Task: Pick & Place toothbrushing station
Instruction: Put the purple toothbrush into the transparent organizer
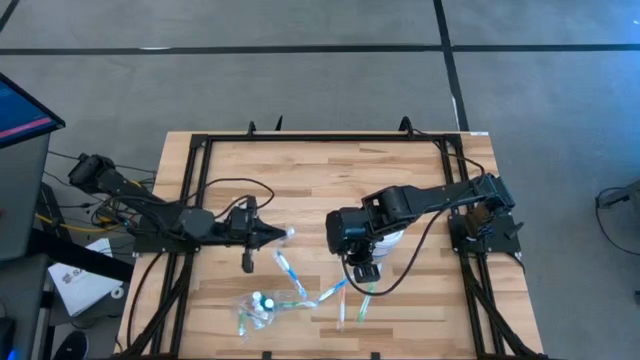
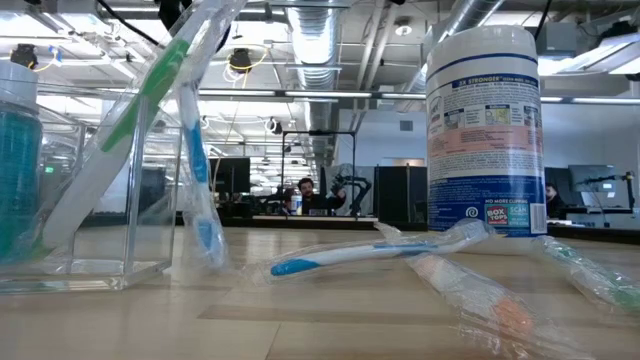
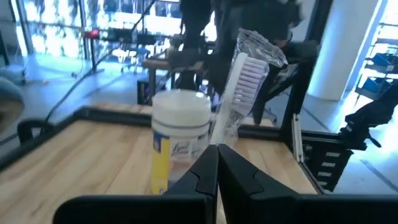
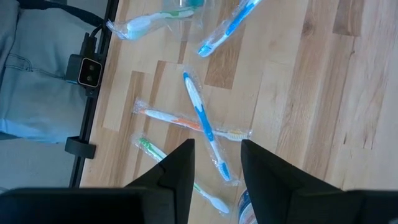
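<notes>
One toothbrush (image 3: pixel 239 81) pinched between left jaws.

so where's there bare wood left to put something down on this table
Free: the whole far strip of the table behind both arms, and the near right corner beside the right gripper. Crowded: the near middle, where wrapped toothbrushes lie scattered, the clear box near the edge, and the wipes canister under the right arm.

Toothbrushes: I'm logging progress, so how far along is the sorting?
Done: at least two toothbrushes stand in the clear holder. In hand: the left gripper is shut on a wrapped toothbrush. Left: several wrapped brushes lie loose on the table; the right gripper hovers open over a blue one.
</notes>
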Motion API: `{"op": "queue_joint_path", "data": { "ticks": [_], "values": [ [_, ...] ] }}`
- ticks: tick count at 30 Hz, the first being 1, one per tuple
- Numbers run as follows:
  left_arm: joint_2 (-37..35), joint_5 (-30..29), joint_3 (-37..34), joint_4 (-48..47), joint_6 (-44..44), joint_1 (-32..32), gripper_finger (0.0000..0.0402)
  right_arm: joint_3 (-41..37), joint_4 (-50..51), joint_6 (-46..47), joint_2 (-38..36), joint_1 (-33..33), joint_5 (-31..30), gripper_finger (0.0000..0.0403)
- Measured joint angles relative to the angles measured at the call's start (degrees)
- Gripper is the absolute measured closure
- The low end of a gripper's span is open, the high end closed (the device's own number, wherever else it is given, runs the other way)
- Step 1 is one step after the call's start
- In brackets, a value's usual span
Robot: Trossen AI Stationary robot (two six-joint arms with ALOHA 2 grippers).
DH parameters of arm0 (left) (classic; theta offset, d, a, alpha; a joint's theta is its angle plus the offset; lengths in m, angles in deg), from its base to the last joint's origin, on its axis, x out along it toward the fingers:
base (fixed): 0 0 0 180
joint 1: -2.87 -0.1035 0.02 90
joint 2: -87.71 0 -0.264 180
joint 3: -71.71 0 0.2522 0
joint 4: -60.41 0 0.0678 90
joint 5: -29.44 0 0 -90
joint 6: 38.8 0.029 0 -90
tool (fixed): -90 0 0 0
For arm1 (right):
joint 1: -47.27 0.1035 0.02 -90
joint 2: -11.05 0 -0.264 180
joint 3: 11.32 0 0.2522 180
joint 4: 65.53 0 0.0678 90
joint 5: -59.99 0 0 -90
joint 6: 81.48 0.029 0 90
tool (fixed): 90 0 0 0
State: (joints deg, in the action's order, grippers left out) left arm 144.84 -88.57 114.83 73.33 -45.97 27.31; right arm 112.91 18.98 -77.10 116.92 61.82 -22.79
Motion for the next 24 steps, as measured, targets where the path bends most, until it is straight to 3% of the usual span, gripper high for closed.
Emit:
{"op": "queue_joint_path", "data": {
  "ticks": [11,24],
  "values": [
    [-3.6,4.9,0.0,2.3,2.4,0.5,0.0401,0.0,0.0,-0.1,0.0,0.0,0.0,0.0281],
    [3.4,6.0,0.0,9.2,2.5,5.7,0.0401,0.0,0.0,-0.2,0.0,0.0,0.0,0.0281]
  ]
}}
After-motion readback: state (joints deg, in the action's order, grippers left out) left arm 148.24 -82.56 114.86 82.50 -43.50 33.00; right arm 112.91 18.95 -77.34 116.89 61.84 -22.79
